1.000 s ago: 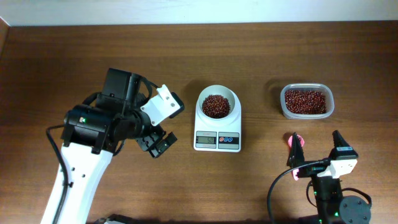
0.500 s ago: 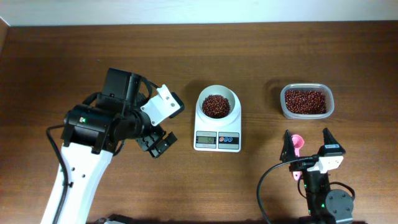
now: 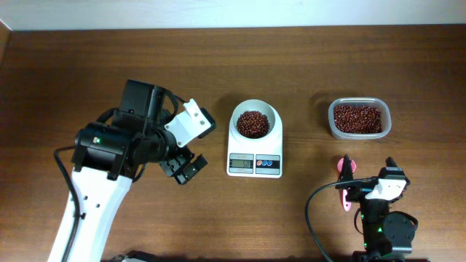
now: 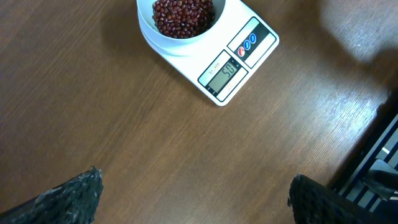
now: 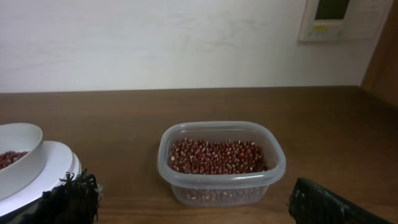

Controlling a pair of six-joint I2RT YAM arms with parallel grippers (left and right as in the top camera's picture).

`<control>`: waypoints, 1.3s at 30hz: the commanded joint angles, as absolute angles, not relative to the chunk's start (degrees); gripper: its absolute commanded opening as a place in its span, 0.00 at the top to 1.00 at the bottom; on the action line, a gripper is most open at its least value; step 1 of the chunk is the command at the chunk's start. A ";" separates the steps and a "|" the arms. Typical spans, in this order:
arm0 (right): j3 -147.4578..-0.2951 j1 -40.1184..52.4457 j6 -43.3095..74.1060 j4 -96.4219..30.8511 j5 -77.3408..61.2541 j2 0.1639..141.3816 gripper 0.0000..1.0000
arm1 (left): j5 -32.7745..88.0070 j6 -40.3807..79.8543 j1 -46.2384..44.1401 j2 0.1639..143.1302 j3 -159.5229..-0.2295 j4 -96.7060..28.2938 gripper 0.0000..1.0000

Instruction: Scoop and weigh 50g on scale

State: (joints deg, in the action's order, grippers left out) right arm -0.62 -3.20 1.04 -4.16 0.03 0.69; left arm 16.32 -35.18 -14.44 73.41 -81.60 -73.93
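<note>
The white scale (image 3: pixel 254 161) stands mid-table, and its round bowl (image 3: pixel 255 109) holds the 50g of dark red-brown beans (image 3: pixel 253 123). In the left wrist view the scale (image 4: pixel 239 59) shows digits that look like 50, with the beans (image 4: pixel 183 12) above it. My left gripper (image 3: pixel 182 169) hovers open to the left of the scale, with nothing between its fingertips (image 4: pixel 194 186). My right gripper (image 3: pixel 369 164) stands open near the front edge at the right, also with nothing in it (image 5: pixel 193 186). A pink scoop (image 3: pixel 344 196) lies on the table by its left finger.
A clear plastic tub (image 3: pixel 359 132) of the same beans sits at the right, directly ahead of the right gripper (image 5: pixel 221 186). The scale's edge (image 5: pixel 53 165) shows at the left of the right wrist view. A pale wall runs behind the table.
The right arm has shifted a little near the front edge and its gripper has stayed open beside the pink scoop. The left arm, scale and tub have not moved.
</note>
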 commanded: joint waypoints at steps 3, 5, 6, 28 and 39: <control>-0.32 -3.44 1.02 -4.75 -1.23 0.21 0.01 | 17.17 -36.32 -14.09 73.45 -82.28 -73.84 0.01; -0.32 -3.44 1.04 -4.78 -0.99 0.21 0.01 | 17.17 -36.32 -14.09 73.45 -82.28 -73.84 0.01; -0.32 -3.44 1.04 -4.80 -0.93 0.21 0.01 | 17.17 -36.32 -14.09 73.45 -82.28 -73.84 0.01; -0.32 -3.44 1.02 -4.56 -0.89 0.36 0.01 | 17.17 -36.32 -14.09 73.45 -82.28 -73.84 0.01; -0.32 -3.44 1.04 -4.56 -0.89 0.36 0.01 | 15.05 -35.86 -14.09 72.51 -82.28 -86.11 0.01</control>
